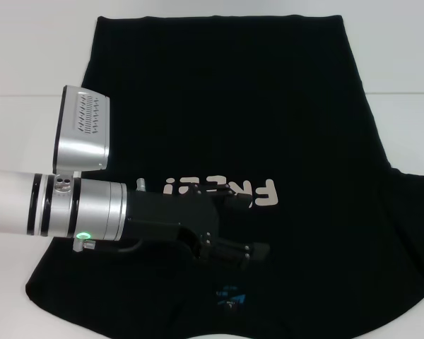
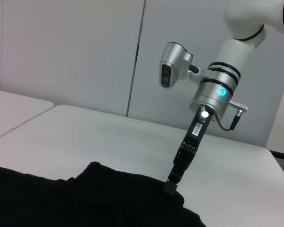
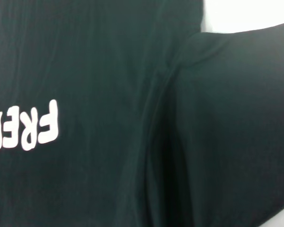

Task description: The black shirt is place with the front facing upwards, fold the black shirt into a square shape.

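Observation:
The black shirt [image 1: 268, 113] lies spread flat on the white table [image 1: 21, 127], front up. Its pale "FREE!" lettering [image 1: 261, 191] reads upside down, and the blue neck label [image 1: 232, 296] is near the front edge. My left arm reaches in from the left. The left gripper [image 1: 258, 224] hovers open over the chest, just by the lettering, with nothing between its fingers. In the left wrist view my right gripper [image 2: 173, 185] points down and touches the shirt [image 2: 109, 198] at its raised edge. The right wrist view shows the sleeve [image 3: 236, 132] close up beside the lettering [image 3: 38, 125].
Bare white table [image 2: 85, 137] surrounds the shirt, and a seam between two tabletops runs at the left [image 2: 23, 120]. A grey wall stands behind the table. The right sleeve [image 1: 417, 212] reaches the picture's right edge in the head view.

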You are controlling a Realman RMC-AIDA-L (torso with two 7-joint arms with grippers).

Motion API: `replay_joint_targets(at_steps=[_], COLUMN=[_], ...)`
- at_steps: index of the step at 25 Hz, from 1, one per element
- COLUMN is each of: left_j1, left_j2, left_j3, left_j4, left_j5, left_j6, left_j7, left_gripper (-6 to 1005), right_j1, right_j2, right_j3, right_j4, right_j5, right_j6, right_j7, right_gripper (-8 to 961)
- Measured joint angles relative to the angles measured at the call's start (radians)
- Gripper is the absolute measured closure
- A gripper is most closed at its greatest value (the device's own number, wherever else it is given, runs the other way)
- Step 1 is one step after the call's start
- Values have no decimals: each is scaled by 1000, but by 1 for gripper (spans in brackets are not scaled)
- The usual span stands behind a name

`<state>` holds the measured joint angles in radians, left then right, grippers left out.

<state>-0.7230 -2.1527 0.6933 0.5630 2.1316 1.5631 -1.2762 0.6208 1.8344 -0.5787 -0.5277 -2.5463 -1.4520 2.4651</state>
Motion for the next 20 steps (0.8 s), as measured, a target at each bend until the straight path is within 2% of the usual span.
replay_joint_targets(at_steps=[5, 10, 20], left_j1=[1, 8, 23], left_j2=[0, -2, -8], left_j3=[0, -5, -10], left_j4=[0, 0, 0], left_j5=[0, -2, -31], left_j6=[1, 1, 1], left_j7=[-1, -2, -16], left_gripper=[67, 67, 67], right_j1=[-15, -28, -32], right_j2=[0, 2, -9], right_j3=[9, 32, 59], right_j4=[-19, -48, -90], right_j5=[2, 7, 7], right_j6=[6, 24, 99], right_j7=[-4, -16, -82], right_gripper=[822, 941, 941])
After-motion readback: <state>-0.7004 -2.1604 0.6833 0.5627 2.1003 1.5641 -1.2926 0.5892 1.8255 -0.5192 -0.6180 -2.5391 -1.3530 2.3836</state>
